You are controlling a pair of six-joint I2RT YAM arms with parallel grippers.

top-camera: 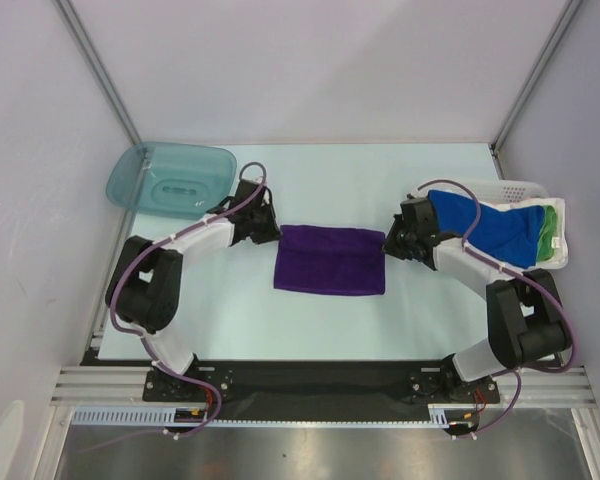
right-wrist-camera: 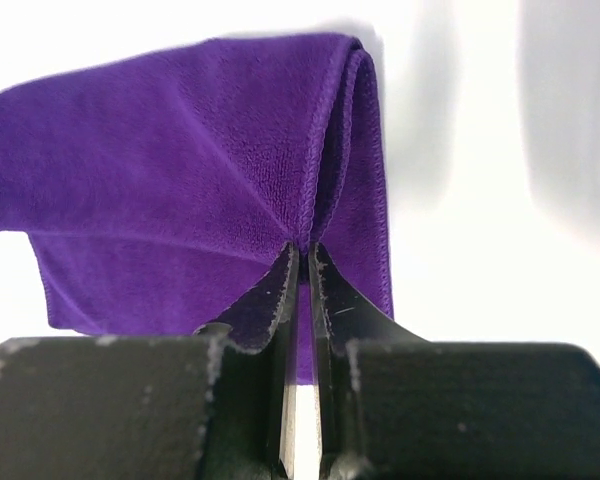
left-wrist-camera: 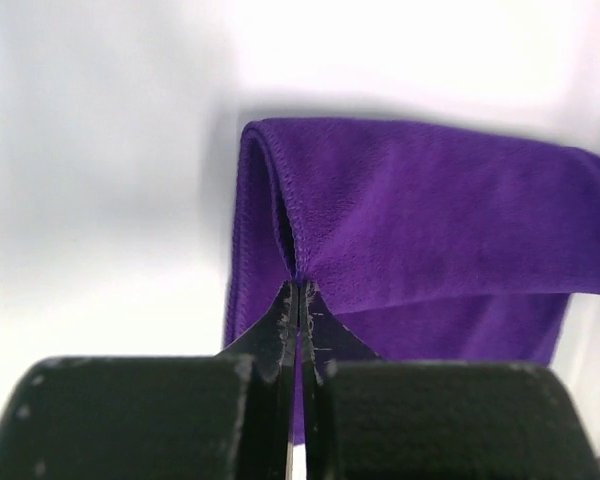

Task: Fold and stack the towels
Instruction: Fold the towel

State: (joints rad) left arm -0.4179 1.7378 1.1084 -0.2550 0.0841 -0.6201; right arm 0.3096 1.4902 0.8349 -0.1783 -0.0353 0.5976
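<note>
A purple towel (top-camera: 330, 259) lies folded in the middle of the table. My left gripper (top-camera: 272, 229) is shut on its left edge; in the left wrist view the jaws (left-wrist-camera: 300, 292) pinch the towel's hemmed edge (left-wrist-camera: 290, 210) and lift it into a fold. My right gripper (top-camera: 389, 243) is shut on the towel's right edge; in the right wrist view its tips (right-wrist-camera: 302, 255) pinch the hem (right-wrist-camera: 325, 140). A blue towel (top-camera: 490, 228) and a green towel (top-camera: 550, 228) lie in the white basket at the right.
A white basket (top-camera: 540, 190) stands at the right, behind my right arm. A teal plastic lid or tray (top-camera: 170, 177) lies at the back left, behind my left arm. White walls enclose the table on three sides.
</note>
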